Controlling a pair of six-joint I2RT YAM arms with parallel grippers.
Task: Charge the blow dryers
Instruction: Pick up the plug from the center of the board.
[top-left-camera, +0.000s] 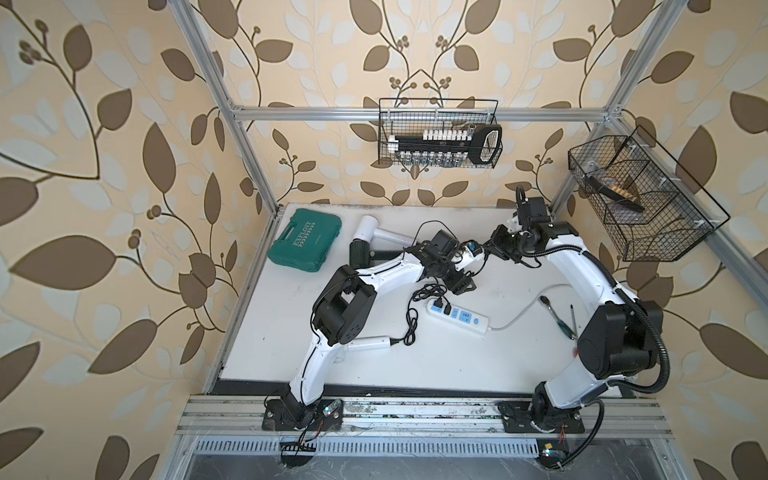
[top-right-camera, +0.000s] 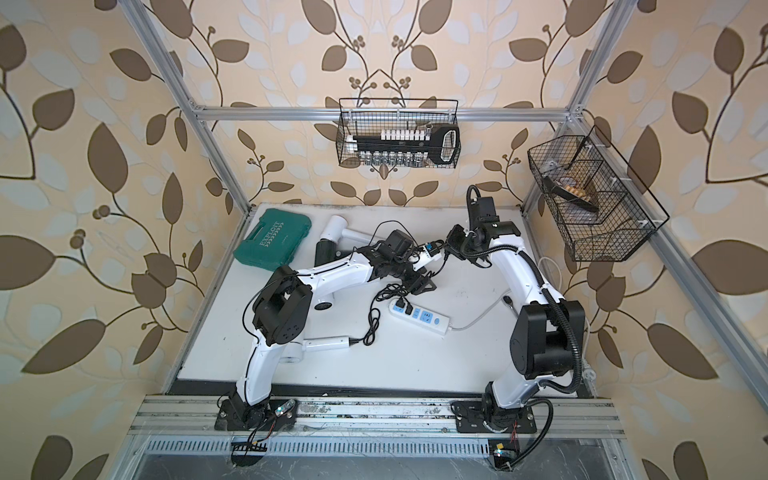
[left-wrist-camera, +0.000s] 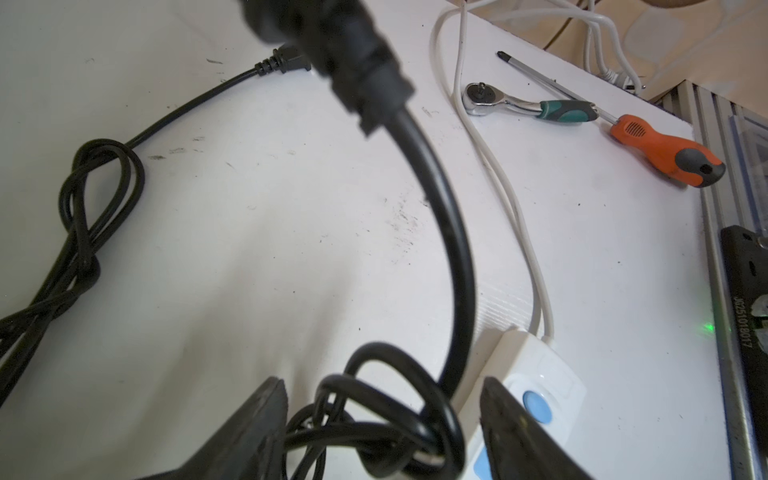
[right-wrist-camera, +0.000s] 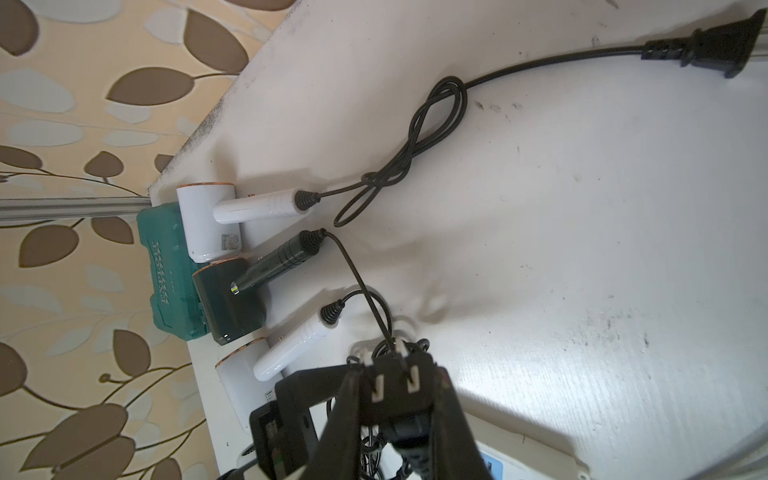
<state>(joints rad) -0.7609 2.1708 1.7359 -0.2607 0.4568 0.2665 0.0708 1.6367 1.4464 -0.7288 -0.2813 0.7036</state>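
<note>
Roughly halfway, I'd say. On the counter (top-left-camera: 415, 365) the power strip (top-left-camera: 478, 326) already carries what look like two black plugs (top-right-camera: 405, 307) at one end, with blue sockets beside them looking free. So two of the four blow dryers seem connected, most likely the front white dryer (top-left-camera: 368, 345) and the middle white dryer (right-wrist-camera: 286, 353), though their cords tangle too much to trace for certain.

The right hand (right-wrist-camera: 397, 388) is clamped narrow on a third plug (right-wrist-camera: 395, 376), prongs pointing outward, held above the counter not far from the strip; its cord looks to run to the dark green dryer (right-wrist-camera: 232, 307), which lies just beside the teal case (top-left-camera: 305, 243). The left hand (left-wrist-camera: 382, 380) hangs wide over the coiled cords at the strip's end, gripping nothing.

Left to do, as I judge it: seat the held plug in a free socket; then fetch the loose plug (right-wrist-camera: 715, 54) lying well apart on the counter, whose knotted cord leads to the rear white dryer (top-left-camera: 368, 228); push that one in too.
</note>
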